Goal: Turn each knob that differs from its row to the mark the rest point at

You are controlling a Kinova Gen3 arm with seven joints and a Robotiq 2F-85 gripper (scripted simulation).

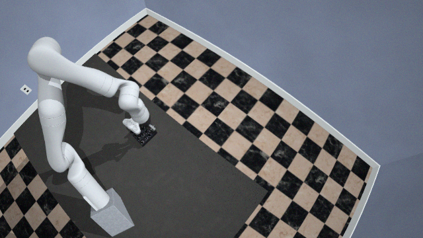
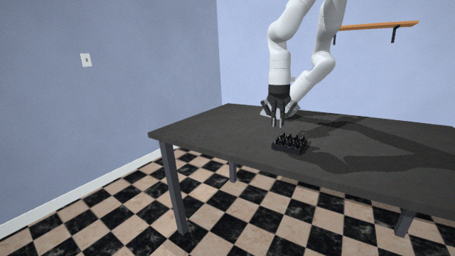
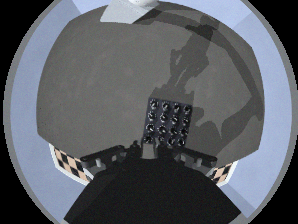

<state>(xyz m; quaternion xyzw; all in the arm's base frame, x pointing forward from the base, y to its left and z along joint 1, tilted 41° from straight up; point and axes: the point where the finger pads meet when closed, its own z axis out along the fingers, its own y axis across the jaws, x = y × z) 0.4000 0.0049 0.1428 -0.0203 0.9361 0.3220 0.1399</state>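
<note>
The black knob box (image 1: 149, 138) (image 2: 287, 150) (image 3: 158, 111) stands flat on the table. Its top carries several black knobs (image 3: 153, 105) in a grid of rows. White glints show on the knobs, but their lines, the marks and the printed names are too small to read. I cannot make out the socket. My gripper (image 2: 277, 125) points down above the box, with a narrow gap between its fingertips and nothing in it. In the wrist view the gripper overlaps the lower edge of the box and partly hides the nearest knobs. The fingertips are clear of the knobs.
The dark table (image 1: 185, 185) (image 2: 220, 131) (image 3: 90, 90) bears the box. The arm's grey base block (image 1: 112, 216) stands on it. Shadows of the arm fall across the table beside the box. One long table edge runs near the box. An orange shelf (image 2: 377, 25) is on the wall.
</note>
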